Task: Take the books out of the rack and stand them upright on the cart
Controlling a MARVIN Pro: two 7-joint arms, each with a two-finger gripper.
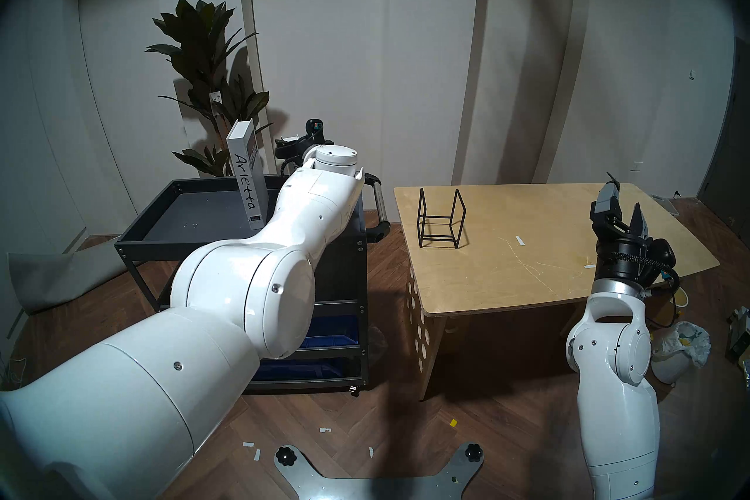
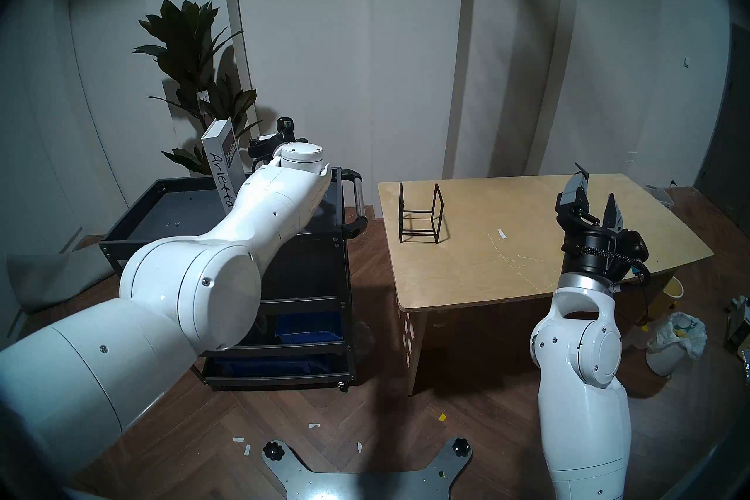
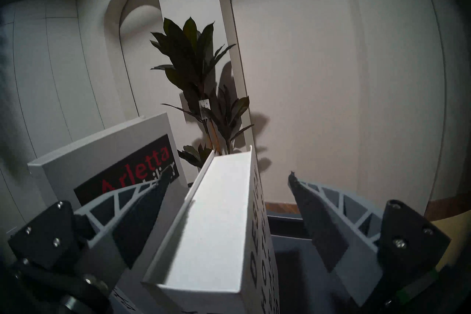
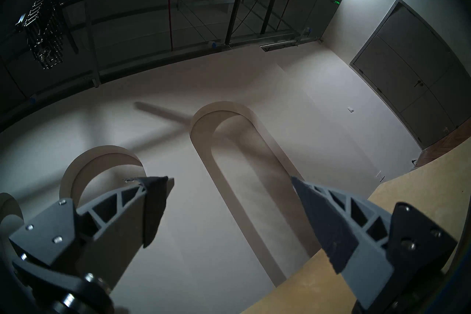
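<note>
The taller white book [image 1: 245, 178], "Arletta" on its spine, stands upright on the top tray of the dark grey cart [image 1: 170, 241]. In the left wrist view it [image 3: 107, 160] is beside the shorter white book [image 3: 216, 224], whose spine shows printed black letters. My left gripper [image 3: 229, 177] is open and straddles the shorter book's top, with a gap at each finger. In the head views my left arm hides that book. The black wire rack [image 1: 436, 218] sits empty on the wooden table [image 1: 527, 264]. My right gripper [image 1: 624, 195] is open and empty above the table's right side, pointing up.
A tall dark potted plant [image 1: 203, 81] stands behind the cart. The cart's side handle with its silver bar [image 1: 379, 199] faces the table. Blue bins [image 1: 328, 333] fill a lower shelf. A white waste bin [image 1: 682, 349] is on the floor at the right.
</note>
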